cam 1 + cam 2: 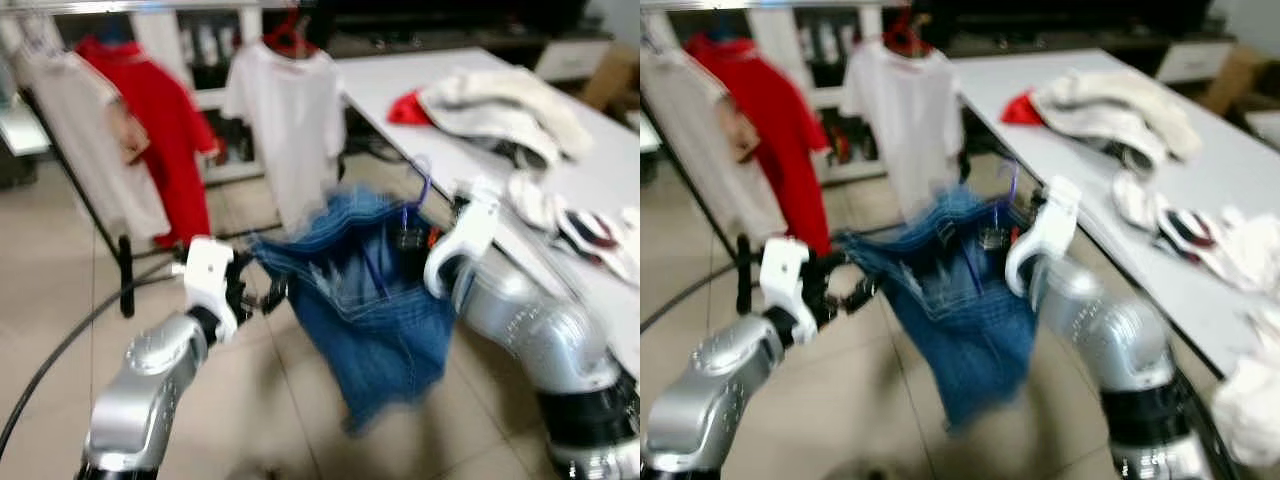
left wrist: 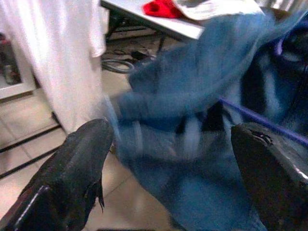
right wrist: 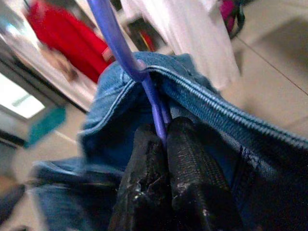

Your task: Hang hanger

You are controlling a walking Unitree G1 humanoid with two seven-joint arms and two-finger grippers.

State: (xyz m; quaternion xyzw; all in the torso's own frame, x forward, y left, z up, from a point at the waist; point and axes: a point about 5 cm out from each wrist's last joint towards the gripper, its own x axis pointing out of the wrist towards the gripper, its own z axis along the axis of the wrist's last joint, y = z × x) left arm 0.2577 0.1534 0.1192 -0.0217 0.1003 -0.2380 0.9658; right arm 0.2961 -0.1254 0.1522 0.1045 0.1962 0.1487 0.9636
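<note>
A purple hanger (image 1: 420,188) carries a blue denim garment (image 1: 375,310) in mid-air before me. My right gripper (image 3: 162,140) is shut on the hanger's stem just below the hook, with the denim waistband (image 3: 231,113) draped around it. My left gripper (image 1: 264,296) is open at the garment's left edge; its fingers (image 2: 72,168) stand wide apart with the denim (image 2: 202,96) just beyond them. The clothes rail (image 1: 150,8) runs along the top left, holding a red shirt (image 1: 160,120), a white shirt (image 1: 290,120) on a red hanger, and a pale shirt (image 1: 80,140). The eye views are blurred.
A long white table (image 1: 620,170) runs along the right, with a cream garment (image 1: 500,105), a red cloth (image 1: 405,108) and other clothes on it. The rack's black leg (image 1: 125,275) is on the tiled floor at left, and a black cable runs through the air to my left gripper.
</note>
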